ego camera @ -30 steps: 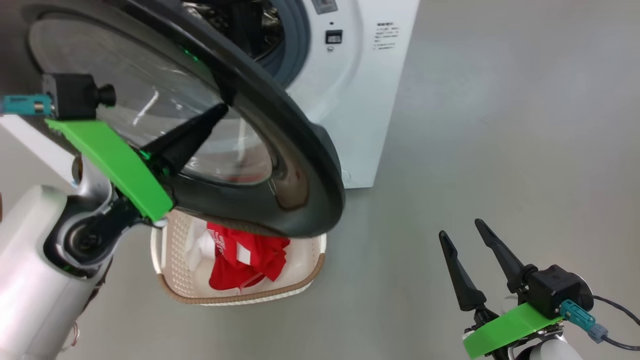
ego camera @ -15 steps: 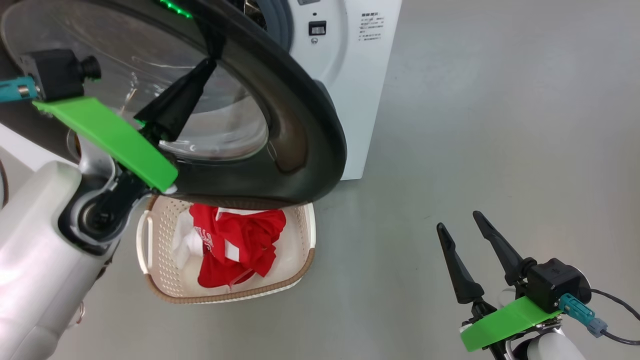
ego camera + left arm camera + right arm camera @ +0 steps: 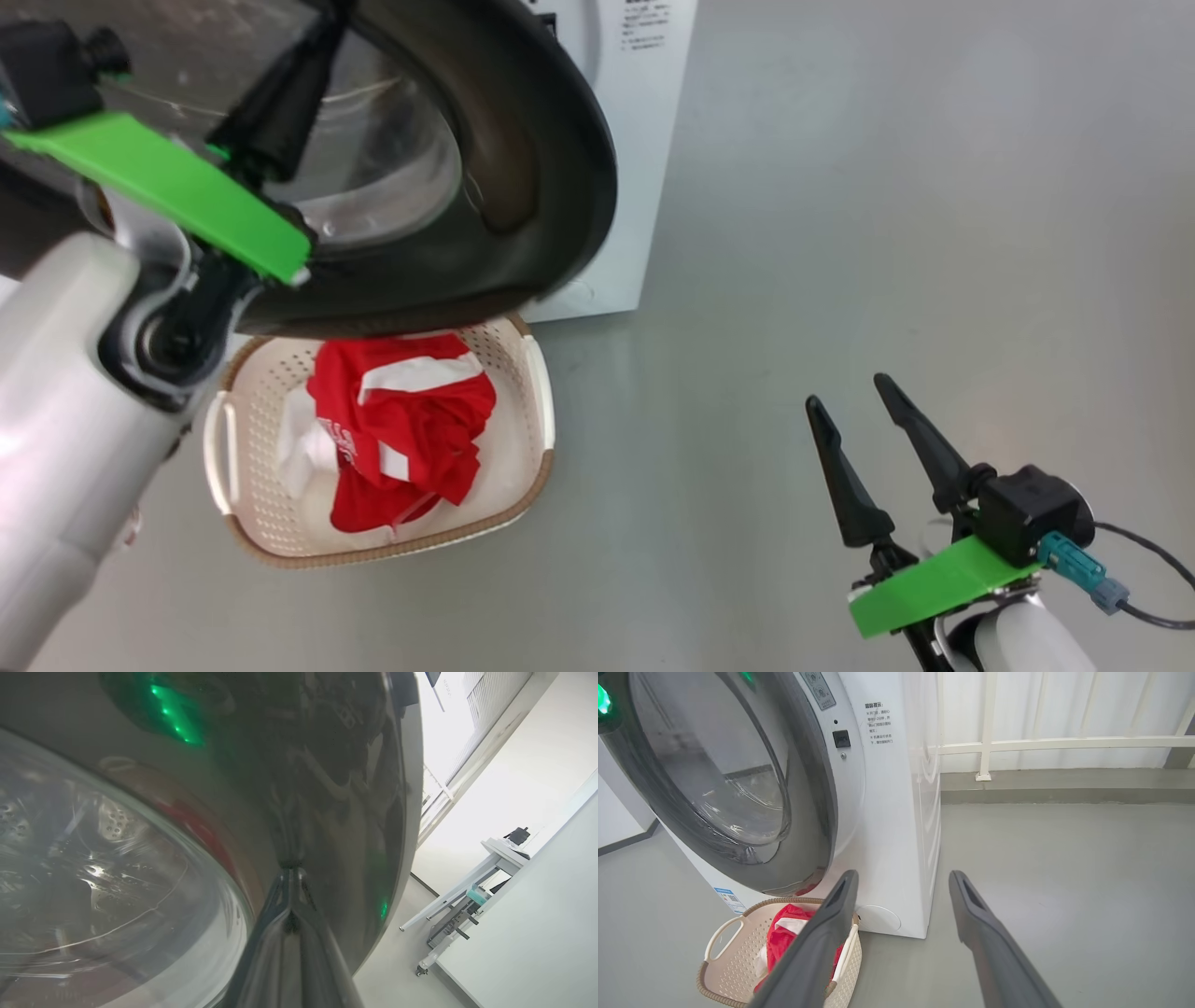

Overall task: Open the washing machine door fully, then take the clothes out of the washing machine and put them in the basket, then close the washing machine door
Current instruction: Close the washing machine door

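— What's the left gripper [image 3: 289,877] up to?
— Its two fingers are pressed together with nothing between them. The tips are planted on the glossy black ring of the washing machine door [image 3: 560,187], just beside the glass bowl. That's a push, not a grip.
— And the right gripper [image 3: 847,390]?
— It hangs low over the floor [image 3: 840,233], well apart from everything, fingers spread and empty.
— Are the clothes out?
— The clothes [image 3: 401,420] lie heaped in the basket [image 3: 252,485]. It sits on the floor just in front of the washing machine [image 3: 644,140], below the door's lower edge. I can see into the drum through the door's glass.
— So this is the last step?
— I'd say so, the closing. In the right wrist view the door stands at a narrow angle to the white front, not yet home.
— What does it need next?
— A steady push along the swing until the latch catches, I reckon. That ring looks slick, so the tips should press square on or they may skid onto the glass.
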Controlling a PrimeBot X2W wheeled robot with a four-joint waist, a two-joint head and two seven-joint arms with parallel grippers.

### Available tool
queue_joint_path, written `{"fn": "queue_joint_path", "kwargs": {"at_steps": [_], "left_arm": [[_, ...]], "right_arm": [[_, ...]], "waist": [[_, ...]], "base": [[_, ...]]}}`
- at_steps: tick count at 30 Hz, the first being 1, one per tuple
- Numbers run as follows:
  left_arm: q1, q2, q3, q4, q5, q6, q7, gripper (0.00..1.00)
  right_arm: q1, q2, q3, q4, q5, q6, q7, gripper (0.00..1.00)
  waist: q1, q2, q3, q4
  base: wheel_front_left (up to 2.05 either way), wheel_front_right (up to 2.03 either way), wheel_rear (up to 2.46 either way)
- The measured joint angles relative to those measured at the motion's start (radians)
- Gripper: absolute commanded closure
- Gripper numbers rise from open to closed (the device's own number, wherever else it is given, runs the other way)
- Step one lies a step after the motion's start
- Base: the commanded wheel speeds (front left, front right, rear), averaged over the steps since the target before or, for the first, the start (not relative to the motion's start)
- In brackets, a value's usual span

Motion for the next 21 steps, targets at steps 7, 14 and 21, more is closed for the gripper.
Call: {"fn": "queue_joint_path", "kwargs": {"at_steps": [7, 14, 21], "left_arm": [[-0.044, 0.004, -0.040, 0.061, -0.015, 0.000, -0.039, 1.00], [-0.050, 0.005, -0.083, 0.082, -0.036, 0.000, -0.064, 1.00], [-0.040, 0.011, -0.115, 0.078, -0.074, 0.000, -0.083, 0.99]], "right_arm": [[-0.012, 0.003, -0.001, -0.004, 0.000, 0.000, 0.000, 0.00], [-0.012, 0.005, -0.005, -0.004, 0.000, 0.000, 0.000, 0.00], [-0.011, 0.005, -0.010, -0.003, 0.000, 0.000, 0.000, 0.00]], "waist": [[0.0000, 0.0000, 0.024, -0.029], [0.0000, 0.0000, 0.024, -0.034], [0.0000, 0.0000, 0.006, -0.010]], "base": [[0.00, 0.00, 0.00], [0.00, 0.00, 0.00], [0.00, 0.00, 0.00]]}}
